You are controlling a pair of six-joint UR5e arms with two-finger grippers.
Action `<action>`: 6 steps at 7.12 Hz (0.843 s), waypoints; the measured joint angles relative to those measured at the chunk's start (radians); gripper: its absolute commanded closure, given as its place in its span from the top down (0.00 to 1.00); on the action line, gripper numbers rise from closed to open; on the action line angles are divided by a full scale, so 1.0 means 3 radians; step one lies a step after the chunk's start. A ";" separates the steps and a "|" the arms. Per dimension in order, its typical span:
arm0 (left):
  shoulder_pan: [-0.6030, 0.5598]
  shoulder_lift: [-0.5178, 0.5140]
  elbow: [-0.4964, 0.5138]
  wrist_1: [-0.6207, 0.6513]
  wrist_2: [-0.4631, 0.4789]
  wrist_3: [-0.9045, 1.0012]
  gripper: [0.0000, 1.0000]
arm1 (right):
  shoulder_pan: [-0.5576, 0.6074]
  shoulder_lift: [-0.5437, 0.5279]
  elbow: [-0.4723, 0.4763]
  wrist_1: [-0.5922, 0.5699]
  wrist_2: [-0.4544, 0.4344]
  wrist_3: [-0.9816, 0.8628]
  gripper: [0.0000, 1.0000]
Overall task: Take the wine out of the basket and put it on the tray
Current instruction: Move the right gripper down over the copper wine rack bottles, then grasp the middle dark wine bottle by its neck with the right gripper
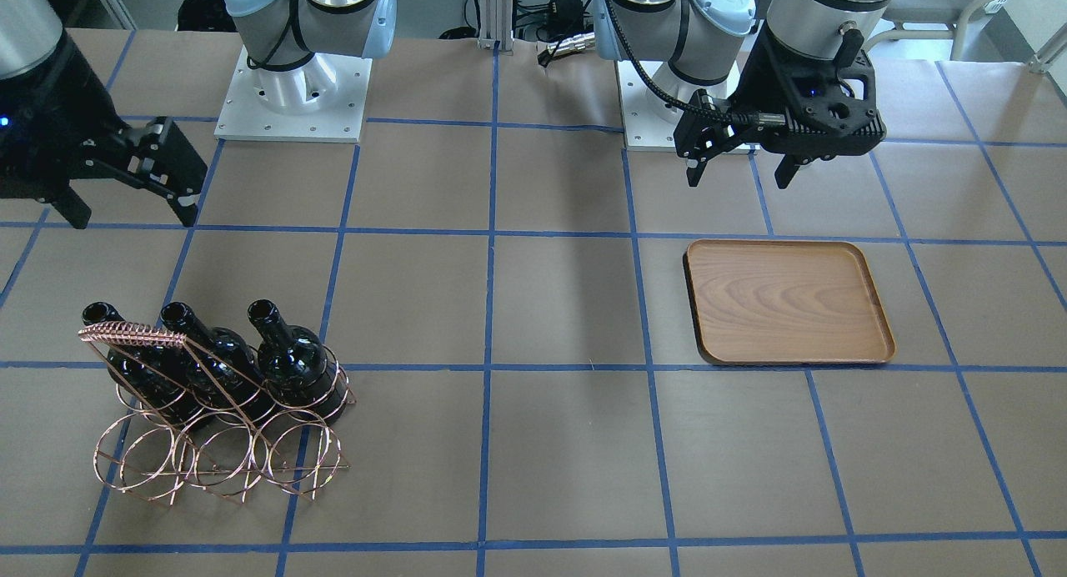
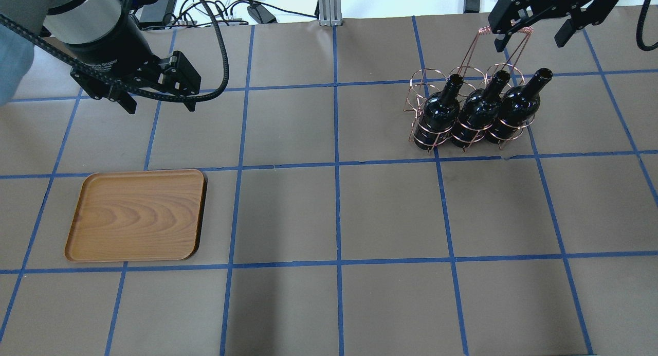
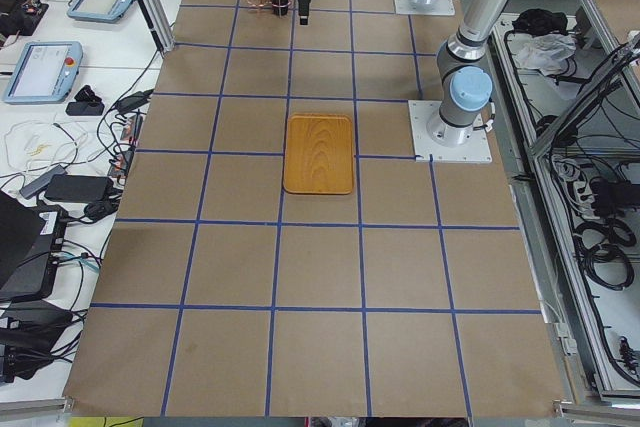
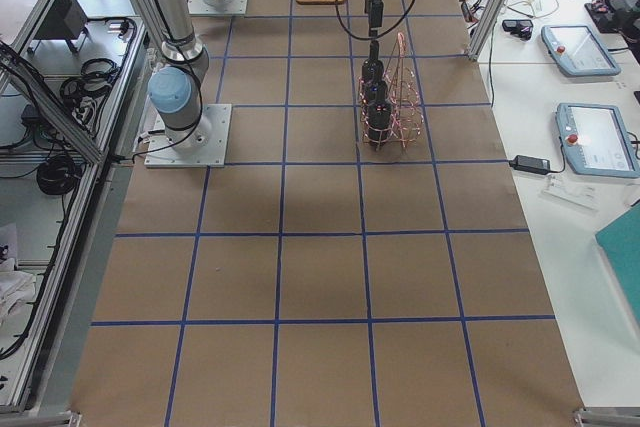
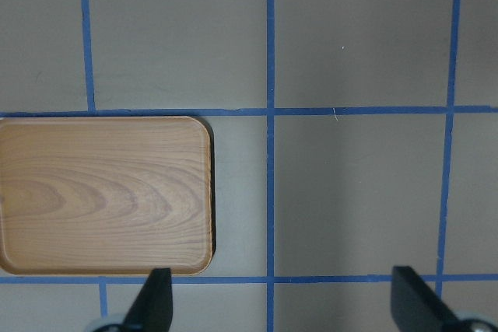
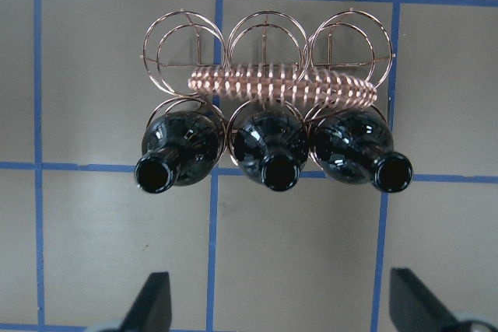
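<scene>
Three black wine bottles (image 2: pixel 480 111) stand upright in the copper wire basket (image 2: pixel 426 86), filling the row nearer the robot; the far row of rings is empty. The right wrist view shows their open necks (image 6: pixel 276 172) below the coiled handle (image 6: pixel 284 87). My right gripper (image 2: pixel 529 42) is open and empty, high above the basket; it also shows in the front view (image 1: pixel 129 214). The wooden tray (image 2: pixel 136 214) lies bare on the robot's left side. My left gripper (image 2: pixel 161 108) is open and empty, hovering beside the tray's basket-side edge.
The table is brown paper with a blue tape grid. The two arm bases (image 1: pixel 292 93) sit at the robot's edge. Cables and an aluminium post (image 2: pixel 329 6) lie beyond the table's far edge. Tablets (image 4: pixel 575 47) lie on side benches.
</scene>
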 measured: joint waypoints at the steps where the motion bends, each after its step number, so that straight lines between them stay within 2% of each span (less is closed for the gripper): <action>1: 0.0000 0.0007 -0.0001 0.0000 0.0001 0.0001 1.00 | -0.0031 0.0142 0.0013 -0.0103 -0.0001 -0.0019 0.95; 3: 0.0001 0.0011 -0.0006 -0.0008 0.0001 0.0008 1.00 | -0.0021 0.0336 0.0079 -0.0225 -0.0023 0.0128 0.93; 6: 0.0002 0.0021 -0.0008 -0.0025 0.0003 0.0013 1.00 | -0.0008 0.0441 0.0199 -0.0344 -0.0024 0.0216 0.93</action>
